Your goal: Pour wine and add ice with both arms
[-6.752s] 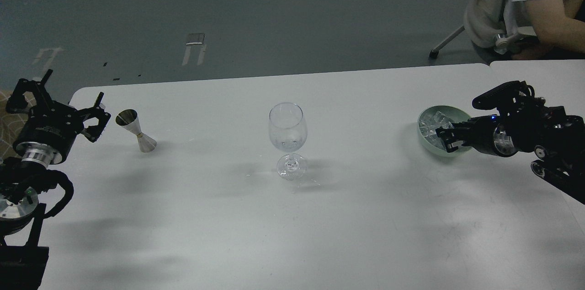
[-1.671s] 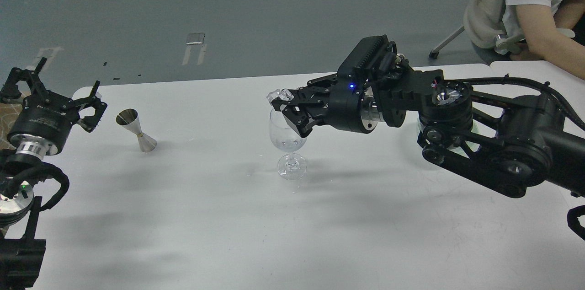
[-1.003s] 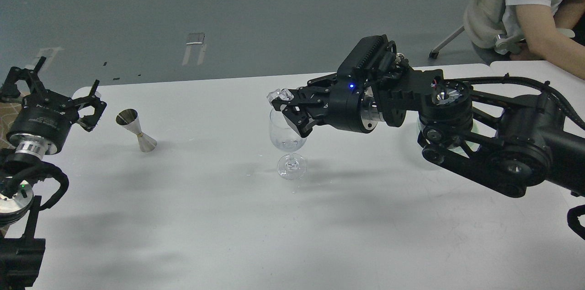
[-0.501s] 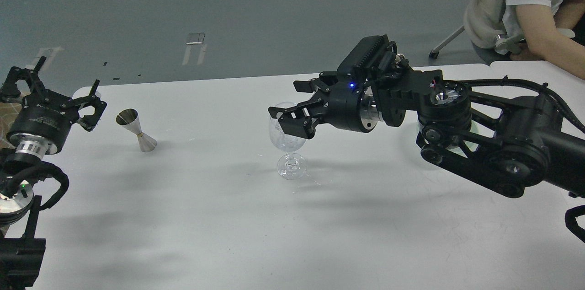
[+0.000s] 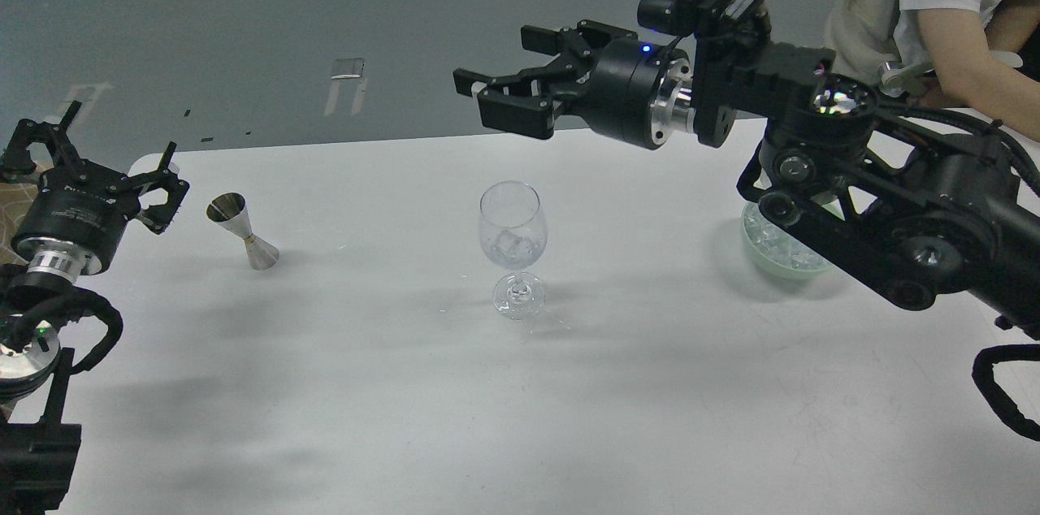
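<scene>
A wine glass (image 5: 509,235) stands upright mid-tabletop (image 5: 390,401) with an ice cube (image 5: 512,244) lying in its bowl. The right tool (image 5: 508,88) hangs above and behind the glass, fingers spread and empty — well clear of the rim. A pale green bowl (image 5: 772,259) of ice sits partly hidden behind the right arm. Far left, the left tool (image 5: 97,174) hovers with fingers apart — just beside it stands a steel jigger (image 5: 244,232).

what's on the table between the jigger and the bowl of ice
In the head view, only the wine glass stands between the jigger and the green ice bowl, with an ice cube inside it.
</scene>
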`<state>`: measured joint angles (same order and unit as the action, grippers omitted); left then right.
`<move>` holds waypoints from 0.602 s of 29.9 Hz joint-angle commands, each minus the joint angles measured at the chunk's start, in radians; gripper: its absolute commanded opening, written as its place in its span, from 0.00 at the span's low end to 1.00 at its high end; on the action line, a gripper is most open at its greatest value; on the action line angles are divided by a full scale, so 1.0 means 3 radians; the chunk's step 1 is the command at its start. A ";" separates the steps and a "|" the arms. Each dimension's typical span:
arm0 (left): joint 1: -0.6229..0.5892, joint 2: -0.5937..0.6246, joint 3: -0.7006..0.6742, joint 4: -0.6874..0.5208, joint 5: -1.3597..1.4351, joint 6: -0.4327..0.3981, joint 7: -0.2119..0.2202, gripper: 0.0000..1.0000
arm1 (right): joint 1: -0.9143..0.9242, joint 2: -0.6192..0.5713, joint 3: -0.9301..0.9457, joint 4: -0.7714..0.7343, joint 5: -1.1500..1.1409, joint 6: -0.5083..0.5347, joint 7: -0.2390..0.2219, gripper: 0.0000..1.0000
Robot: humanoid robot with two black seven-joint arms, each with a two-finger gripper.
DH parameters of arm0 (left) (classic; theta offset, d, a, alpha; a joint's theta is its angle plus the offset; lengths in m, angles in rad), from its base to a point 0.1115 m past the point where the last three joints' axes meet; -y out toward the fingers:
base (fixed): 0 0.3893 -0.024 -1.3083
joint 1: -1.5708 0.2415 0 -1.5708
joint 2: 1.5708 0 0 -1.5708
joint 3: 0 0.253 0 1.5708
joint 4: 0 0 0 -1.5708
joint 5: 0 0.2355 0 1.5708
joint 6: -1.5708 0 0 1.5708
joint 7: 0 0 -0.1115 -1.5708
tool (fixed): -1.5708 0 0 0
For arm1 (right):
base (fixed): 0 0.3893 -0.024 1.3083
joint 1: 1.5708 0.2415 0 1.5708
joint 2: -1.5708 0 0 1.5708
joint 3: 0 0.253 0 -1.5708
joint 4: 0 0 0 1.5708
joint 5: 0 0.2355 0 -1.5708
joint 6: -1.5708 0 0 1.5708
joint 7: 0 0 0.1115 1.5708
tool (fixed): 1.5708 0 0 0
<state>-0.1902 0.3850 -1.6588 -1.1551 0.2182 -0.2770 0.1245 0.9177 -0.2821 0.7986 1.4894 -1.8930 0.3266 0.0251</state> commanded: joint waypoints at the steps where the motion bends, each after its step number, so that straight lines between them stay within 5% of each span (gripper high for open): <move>1: 0.0005 0.0015 0.0017 -0.0005 0.0014 -0.0002 0.0009 0.98 | -0.0190 0.0112 0.0491 -0.0010 0.0245 -0.0071 0.0003 1.00; 11: -0.0020 0.0128 0.0027 -0.0010 0.0024 -0.0033 0.0055 0.98 | -0.0569 0.0219 0.1423 -0.0025 0.0506 -0.0582 -0.0002 1.00; 18: -0.0020 0.0118 0.0048 -0.0010 0.0050 -0.0284 0.0045 0.98 | -0.0594 0.0097 0.1940 -0.0572 0.2090 -0.0603 -0.0002 1.00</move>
<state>-0.1993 0.4244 -1.6468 -1.1585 0.2322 -0.3482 0.1319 0.7437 -0.2280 1.3538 1.3603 -1.4266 0.1482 0.0244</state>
